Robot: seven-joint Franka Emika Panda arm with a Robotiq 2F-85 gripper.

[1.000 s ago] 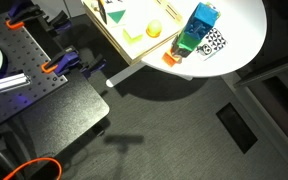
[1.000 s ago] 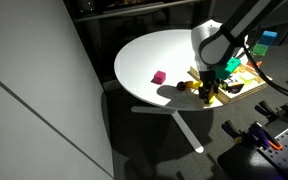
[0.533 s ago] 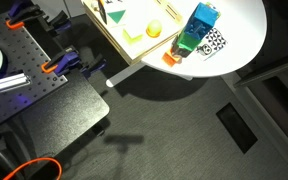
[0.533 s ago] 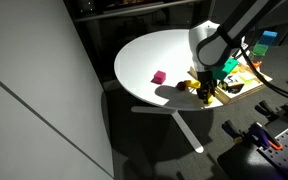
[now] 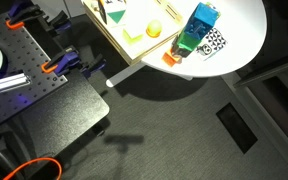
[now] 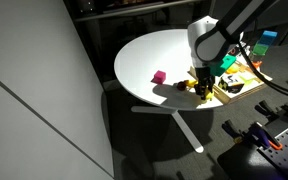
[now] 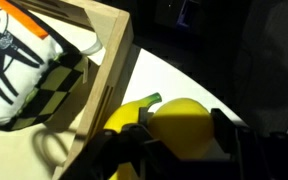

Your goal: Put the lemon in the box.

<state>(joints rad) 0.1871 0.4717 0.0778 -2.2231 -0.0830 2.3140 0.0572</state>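
Checking the claw [image 7: 180, 142] first: clenching on the lemon [image 7: 184, 120], squeezing it from both sides, spread only to the fruit's width. Hanging just outside the box [image 7: 106, 75], right by its corner wall, over the white desk [image 6: 149, 55], so not inside yet. Comparing with a second ago: drifting slightly toward the pink cube [image 6: 158, 77], away from the box rim; seeing no shift anywhere else. Counting stuff: one box, one pink cube, one blue-and-green carton [image 5: 197, 30], one lemon in the grip, one more yellow fruit with a green tip [image 7: 136, 108] just beside it. Also spotting one round yellow fruit [image 5: 154, 29] lying inside the box in an exterior view; that's not the green-tipped one.
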